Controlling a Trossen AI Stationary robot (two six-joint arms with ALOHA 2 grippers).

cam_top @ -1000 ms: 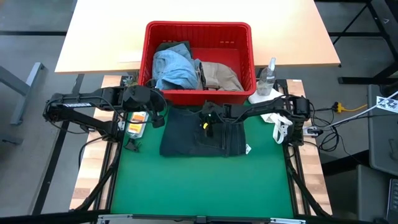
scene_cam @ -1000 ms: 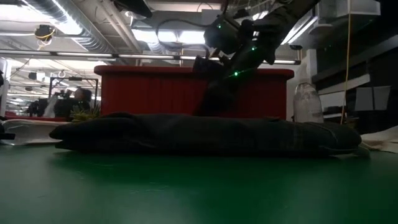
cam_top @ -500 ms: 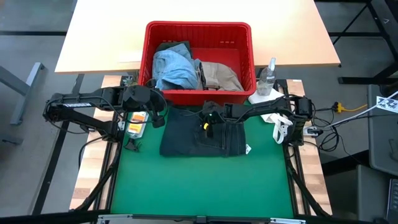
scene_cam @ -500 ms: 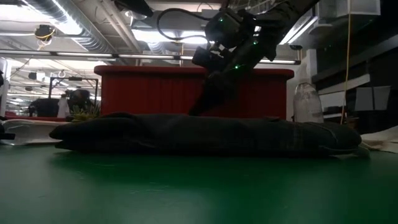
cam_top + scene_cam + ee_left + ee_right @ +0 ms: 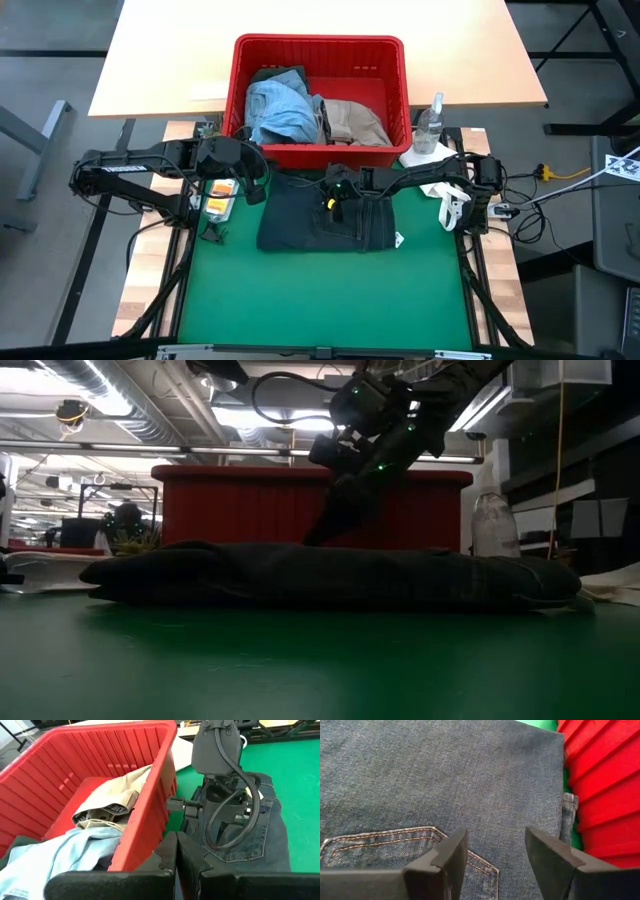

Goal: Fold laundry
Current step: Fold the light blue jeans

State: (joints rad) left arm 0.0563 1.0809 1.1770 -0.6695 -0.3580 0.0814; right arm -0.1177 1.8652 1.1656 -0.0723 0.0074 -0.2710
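Right end effector [image 5: 335, 197] hangs spread wide just over the dark navy jeans [image 5: 325, 215], lying flat on the green tabletop [image 5: 320, 290] beside the red basket [image 5: 320, 45], probably lining up a pinch; left end effector [image 5: 255, 190], pressed together, waits near the basket's corner

Navy jeans [image 5: 325, 213] on mat, right gripper [image 5: 336, 193] above (seemingly touching).
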